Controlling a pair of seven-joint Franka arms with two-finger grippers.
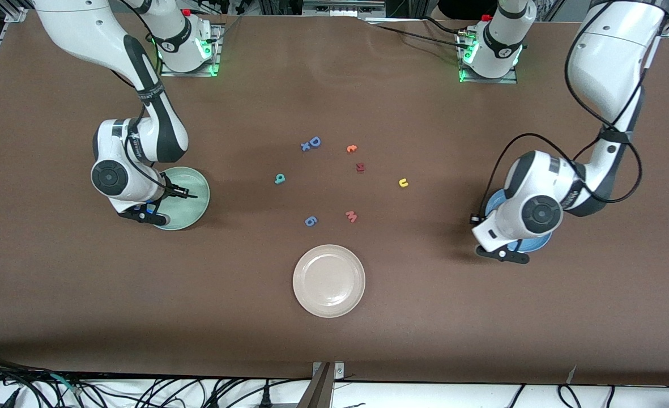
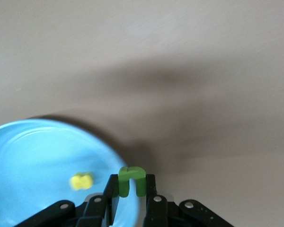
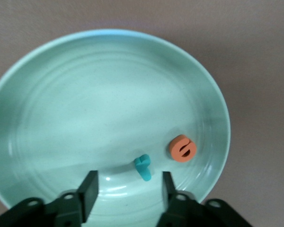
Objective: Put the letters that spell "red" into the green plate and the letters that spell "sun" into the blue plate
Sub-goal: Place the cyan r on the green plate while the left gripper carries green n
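So I count two in each: my right gripper [image 3: 127, 189], jaws released, hangs over the green plate [image 3: 47, 118] with teal r [image 3: 143, 166] and orange e [image 3: 182, 148]. My left gripper [image 2: 131, 196] grasps the green n [image 2: 131, 179] at the blue plate [image 2: 33, 156], yellow s [image 2: 82, 180] inside. The teal d [image 1: 279, 179] and yellow u [image 1: 403, 182] wait mid-table.

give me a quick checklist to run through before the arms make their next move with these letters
1. Right end effector open over the green plate: ok.
2. Teal r and orange e lie in the green plate: ok.
3. Teal d in the green plate: not ok, on the table.
4. Left end effector shut on the green n at the blue plate rim: ok.
5. A yellow letter lies in the blue plate: ok; which one, cannot tell.
6. Yellow u in the blue plate: not ok, on the table.
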